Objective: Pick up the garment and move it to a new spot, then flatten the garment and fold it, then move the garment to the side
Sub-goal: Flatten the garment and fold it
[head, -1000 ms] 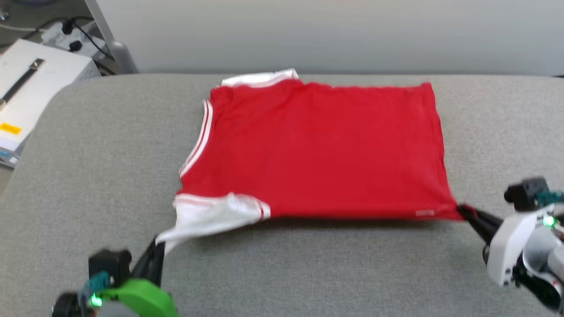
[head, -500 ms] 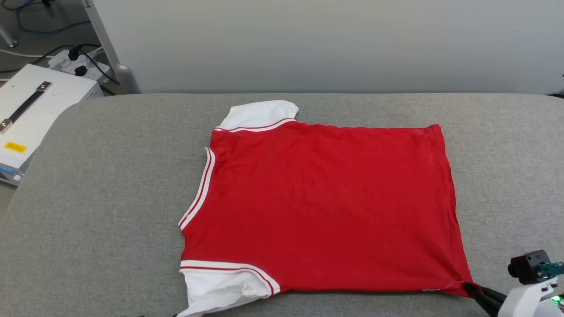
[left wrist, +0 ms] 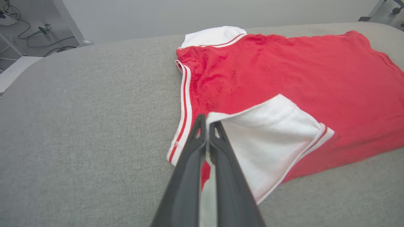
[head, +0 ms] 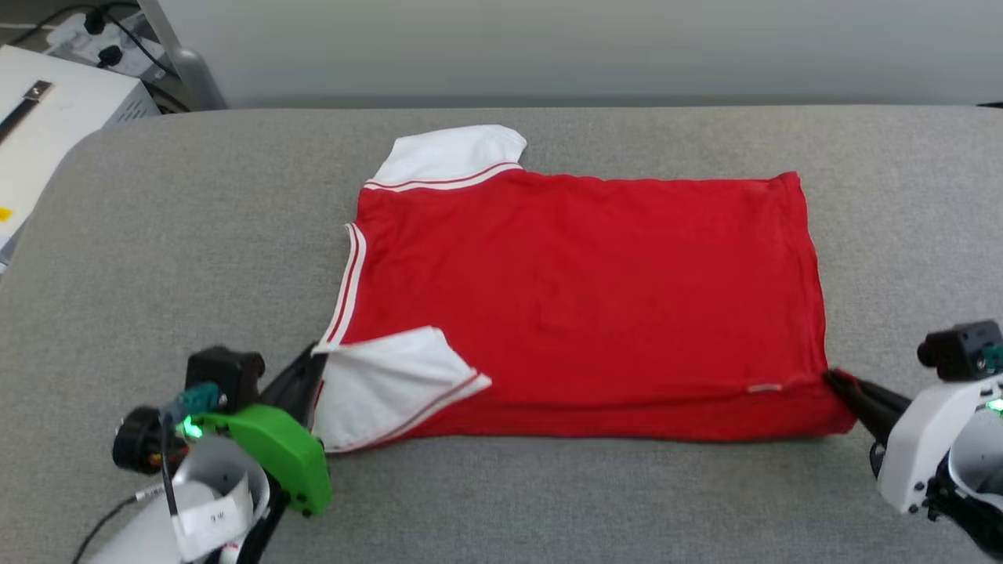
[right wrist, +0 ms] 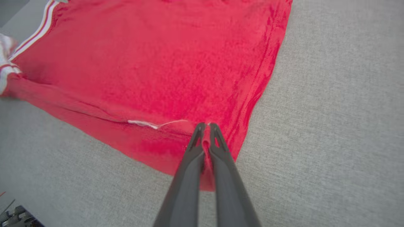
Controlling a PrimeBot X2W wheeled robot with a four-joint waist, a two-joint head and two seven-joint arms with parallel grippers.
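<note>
Garment (head: 580,298) lies on grey fabric-covered table (head: 157,258), about mid-table, plain red side up. Neck opening faces robot's left, hem faces right. Near edge is doubled back over the body: a band of red runs turned over along the whole near side, and near white sleeve (head: 392,384) sits folded onto the red panel. Far white sleeve (head: 454,153) lies flat, projecting past the far edge.

Left gripper (head: 313,356): pressed together, pinching the garment at the corner of the folded near sleeve. In left wrist view the fingertips (left wrist: 199,129) meet on white cloth just beside striped neck trim (head: 349,274).

Right gripper (head: 829,376): pressed together on the near hem corner. Right wrist view shows red cloth caught between the fingertips (right wrist: 197,134).

White box (head: 47,110) with dark handle stands off the table's far left corner.
</note>
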